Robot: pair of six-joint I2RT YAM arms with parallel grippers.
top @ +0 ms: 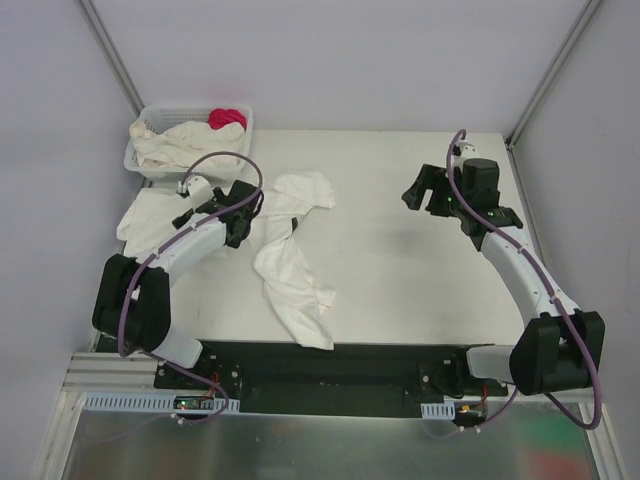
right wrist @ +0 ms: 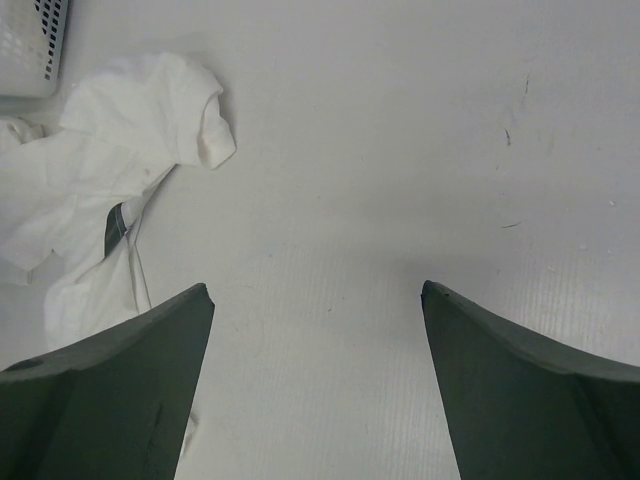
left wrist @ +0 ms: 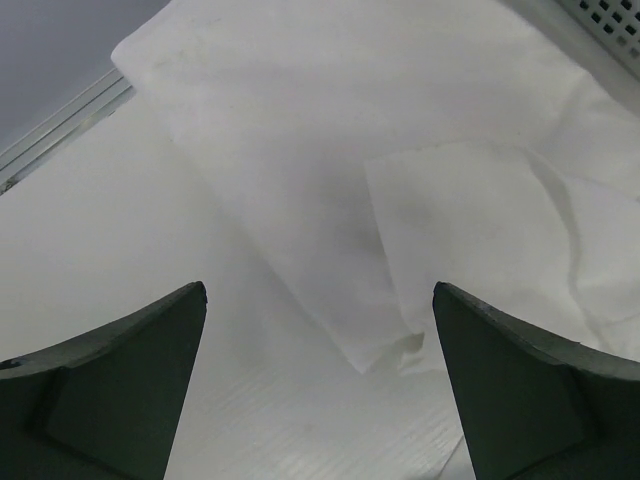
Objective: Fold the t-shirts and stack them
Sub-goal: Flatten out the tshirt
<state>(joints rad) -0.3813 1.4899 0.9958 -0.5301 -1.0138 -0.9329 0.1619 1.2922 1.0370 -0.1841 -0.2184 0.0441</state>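
One crumpled white t-shirt point(top: 295, 255) lies stretched out on the left-middle of the table, also seen in the right wrist view as a t-shirt point(right wrist: 110, 190) at far left. A flatter t-shirt point(top: 148, 222) lies at the table's left edge below the basket. My left gripper point(top: 185, 212) hovers open beside it. The left wrist view shows that t-shirt point(left wrist: 350, 190) lying just ahead of my left gripper point(left wrist: 320, 290), with nothing between the fingers. My right gripper point(top: 422, 196) hangs open over bare table at the right; in its own view the right gripper point(right wrist: 315, 290) holds nothing. More white t-shirts point(top: 170, 145) spill from the basket.
A white lattice basket point(top: 240, 112) stands at the back left corner, with a pink-red cloth point(top: 227, 118) inside; its corner shows as a basket point(left wrist: 612, 25) and a basket point(right wrist: 35, 40) in the wrist views. Walls close the table on the left, back and right.
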